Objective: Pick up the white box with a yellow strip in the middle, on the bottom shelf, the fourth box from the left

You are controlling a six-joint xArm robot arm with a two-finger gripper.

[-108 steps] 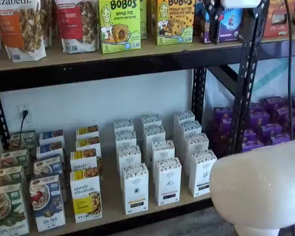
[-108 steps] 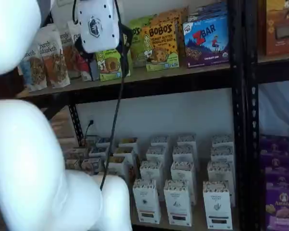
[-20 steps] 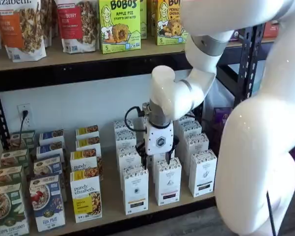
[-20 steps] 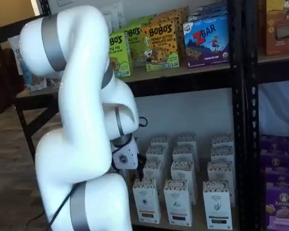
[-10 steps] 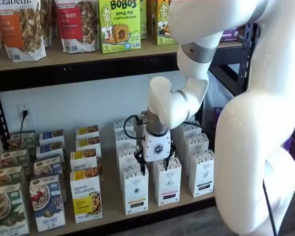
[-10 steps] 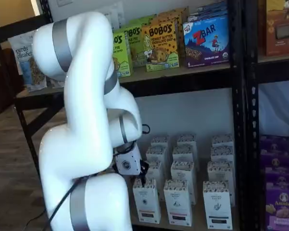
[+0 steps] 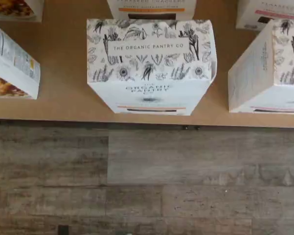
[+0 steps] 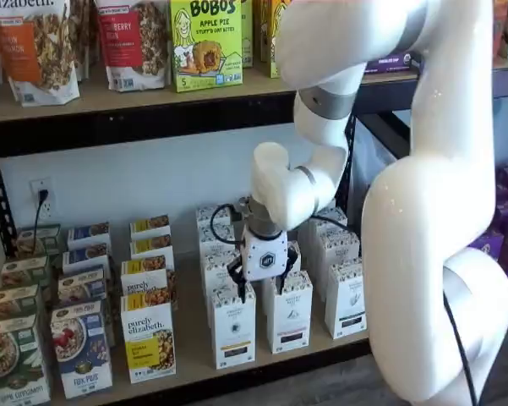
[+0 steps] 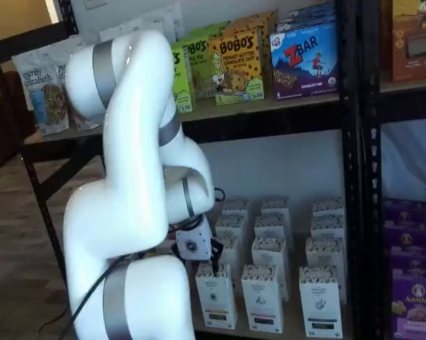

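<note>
The white box (image 8: 234,328) with the yellow strip stands at the front of its row on the bottom shelf (image 8: 194,359). My gripper (image 8: 259,282) hangs just above it, slightly to its right, and its two black fingers stand open with nothing between them. The wrist view looks straight down on the box's speckled top (image 7: 151,54), and the yellow strip shows along its front face near the shelf's (image 7: 63,58) edge. The same box (image 9: 216,301) also shows in a shelf view, below the gripper's white body.
Same-shaped white cartons stand to its right, one with a pink strip (image 8: 289,315) and one with a dark strip (image 8: 348,300). More white cartons line up behind. A purely elizabeth box (image 8: 148,337) stands to its left. Wood floor (image 7: 147,181) lies in front of the shelf.
The arm has swung left and far down. The gripper now hangs over the front carton with the yellow strip, and its fingers have stayed open.
</note>
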